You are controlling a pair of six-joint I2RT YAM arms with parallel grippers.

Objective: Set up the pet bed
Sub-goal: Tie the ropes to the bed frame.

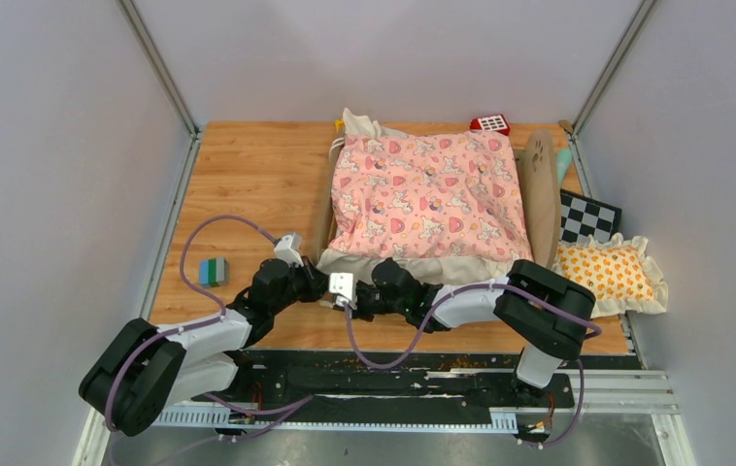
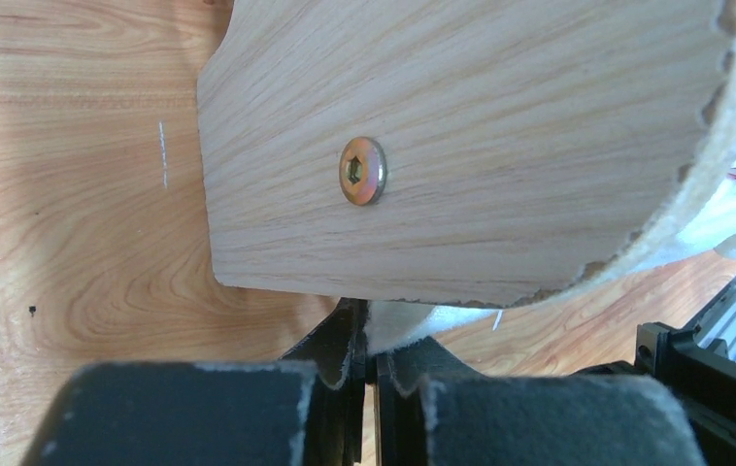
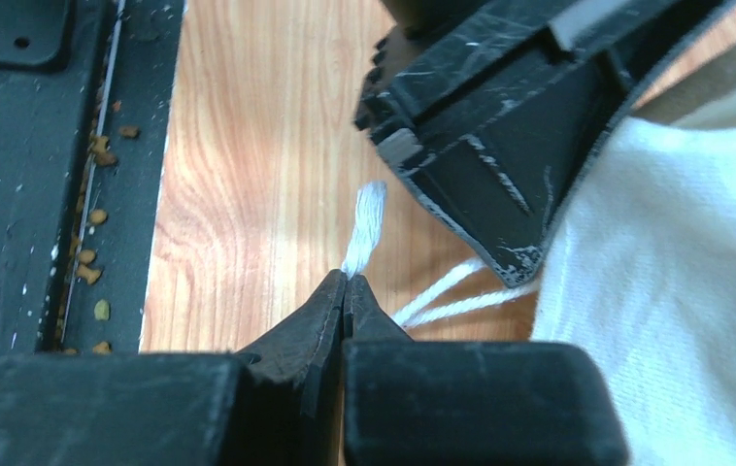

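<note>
Jaws of left gripper (image 2: 369, 357) were clamped on cream fabric (image 2: 400, 325) under wooden footboard (image 2: 461, 146) of pet bed (image 1: 427, 199) toward table (image 1: 248, 175) near edge, while right gripper (image 3: 347, 291) pinched white thread (image 3: 364, 228).

Pink unicorn-print quilt (image 1: 427, 194), pale wood bed frame (image 1: 542, 189), orange-patterned cream pillow (image 1: 609, 272), black-and-white checkered board (image 1: 587, 218), white thread (image 3: 364, 223)

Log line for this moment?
left fingers: shut on cream fabric edge | right fingers: shut on white string | pink quilt: spread over pet bed

Bright even light, soft shadows, wrist-view foregrounds blurred, mild glare
</note>
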